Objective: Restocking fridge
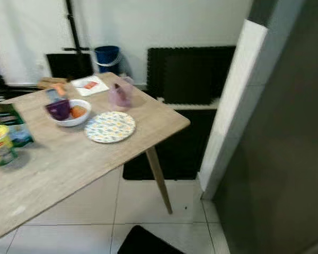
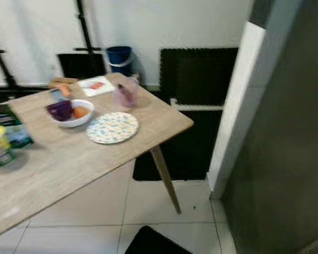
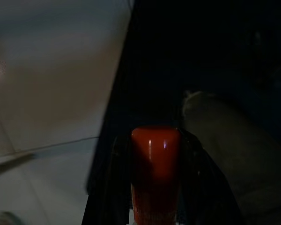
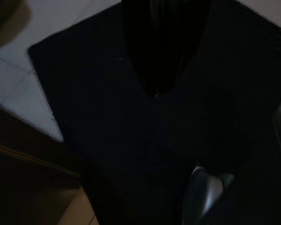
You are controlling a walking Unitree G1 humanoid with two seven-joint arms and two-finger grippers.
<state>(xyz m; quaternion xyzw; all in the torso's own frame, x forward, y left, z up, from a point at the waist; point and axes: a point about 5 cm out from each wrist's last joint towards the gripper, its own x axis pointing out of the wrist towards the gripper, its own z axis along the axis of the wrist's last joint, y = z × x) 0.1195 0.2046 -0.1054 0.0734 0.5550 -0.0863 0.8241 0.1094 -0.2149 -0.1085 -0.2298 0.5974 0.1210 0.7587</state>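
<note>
Fingers of the left end effector (image 3: 155, 187) clamp a red-capped bottle (image 3: 155, 159). Right end effector (image 4: 161, 56) hangs over a black mat (image 4: 107, 140), grip unclear. Tabletop (image 1: 69, 159) carries bowl (image 1: 69, 112) and plate (image 1: 110, 127).

White wall (image 1: 201, 21), pale tiled floor (image 1: 138, 206), light wood table (image 1: 69, 159), black floor mats (image 1: 172, 153).

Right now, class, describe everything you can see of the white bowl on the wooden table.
The round white bowl looks ceramic or plastic and sits upright on the light wooden table, beside the patterned plate. Inside it lie a dark purple item and an orange item, touching each other. Nothing grips it.
</note>
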